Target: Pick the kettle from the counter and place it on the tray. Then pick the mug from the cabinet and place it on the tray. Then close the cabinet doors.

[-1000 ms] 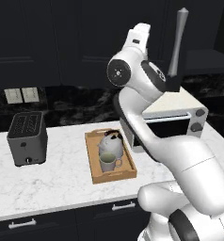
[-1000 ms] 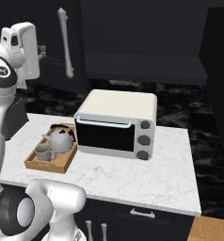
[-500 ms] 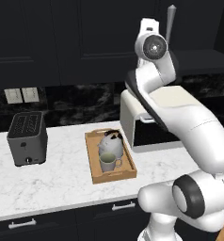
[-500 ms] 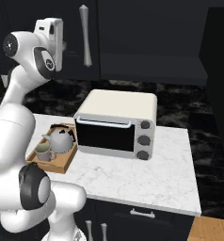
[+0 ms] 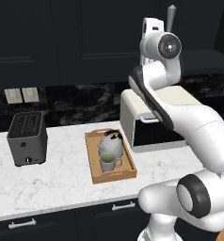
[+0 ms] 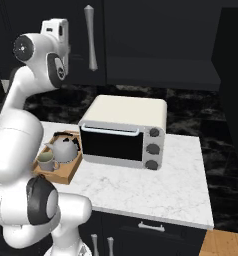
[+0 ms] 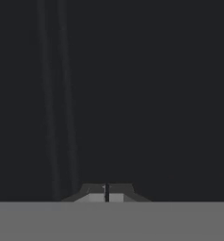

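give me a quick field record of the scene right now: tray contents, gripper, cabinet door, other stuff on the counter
tray: light-brown wooden tray on the white marble counter
tray contents: silver-grey kettle and pale greenish-beige mug, side by side
gripper: gripper shut, holding nothing, facing a dark panel
cabinet door: black door with silver bar handle, beside the raised hand
other appliances: grey toaster; cream toaster oven

Silver kettle (image 5: 112,143) and beige mug (image 5: 108,162) upright together in wooden tray (image 5: 96,168).
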{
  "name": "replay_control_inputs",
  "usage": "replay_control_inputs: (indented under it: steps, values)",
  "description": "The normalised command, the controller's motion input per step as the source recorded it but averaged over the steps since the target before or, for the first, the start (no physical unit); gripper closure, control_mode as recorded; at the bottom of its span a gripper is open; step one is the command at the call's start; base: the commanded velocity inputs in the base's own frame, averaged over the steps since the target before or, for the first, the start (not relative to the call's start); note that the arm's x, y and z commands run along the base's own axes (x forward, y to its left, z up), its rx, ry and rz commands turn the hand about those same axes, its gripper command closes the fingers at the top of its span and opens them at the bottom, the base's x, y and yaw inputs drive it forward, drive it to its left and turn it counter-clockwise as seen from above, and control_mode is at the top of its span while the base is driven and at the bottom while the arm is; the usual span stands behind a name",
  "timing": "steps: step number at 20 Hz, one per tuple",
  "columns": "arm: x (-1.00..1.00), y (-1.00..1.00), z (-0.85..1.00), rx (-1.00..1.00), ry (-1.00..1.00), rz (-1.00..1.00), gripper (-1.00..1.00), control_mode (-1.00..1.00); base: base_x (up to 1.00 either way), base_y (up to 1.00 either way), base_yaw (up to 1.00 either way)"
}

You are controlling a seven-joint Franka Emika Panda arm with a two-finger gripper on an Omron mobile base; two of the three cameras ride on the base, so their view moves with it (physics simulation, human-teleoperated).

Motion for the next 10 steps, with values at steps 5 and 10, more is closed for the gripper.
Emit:
replay_control_inputs:
  steps: [5,10]
  values:
    - [1.0,0.0,-0.39,0.0,0.02,0.14,1.0,-1.0,0.0,0.0,0.0]
    - [1.0,0.05,-0.4,0.0,0.06,0.08,1.0,-1.0,0.0,0.0,0.0]
